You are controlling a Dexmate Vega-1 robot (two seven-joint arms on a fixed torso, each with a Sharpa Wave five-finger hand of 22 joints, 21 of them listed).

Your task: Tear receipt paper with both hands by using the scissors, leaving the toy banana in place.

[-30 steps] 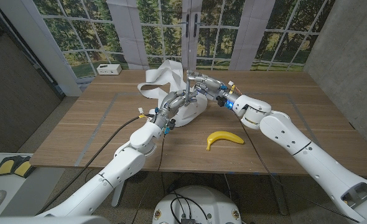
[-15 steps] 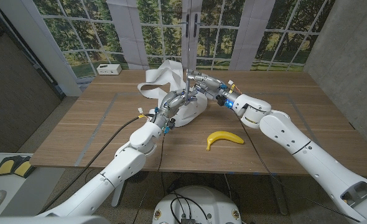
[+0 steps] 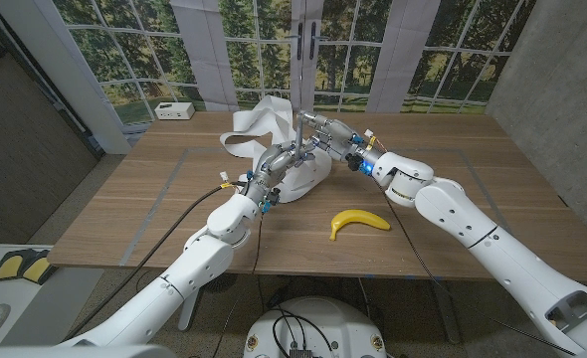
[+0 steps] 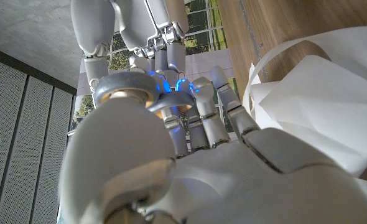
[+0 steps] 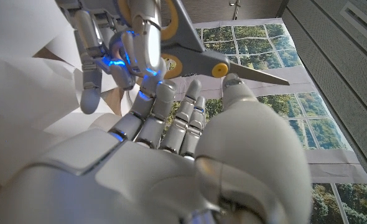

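White receipt paper [image 3: 298,177] on the table, both hands [image 3: 325,136] holding scissors [image 5: 199,51], toy banana [image 3: 358,221] nearby.

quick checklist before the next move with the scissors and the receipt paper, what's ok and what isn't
1. Scissors held: ok. The left hand grips them at the yellow-lined handles, the right hand near the pivot, blades pointing up in the head view.
2. Blades open or closed: they look closed in the right wrist view, but cannot tell for sure.
3. Receipt paper held by the left hand: not ok. The hand is at the scissors, above the paper.
4. Paper between the blades: not ok. The blades stand above the paper, clear of it.
5. Toy banana in place: ok. It lies on the table, apart from both hands.
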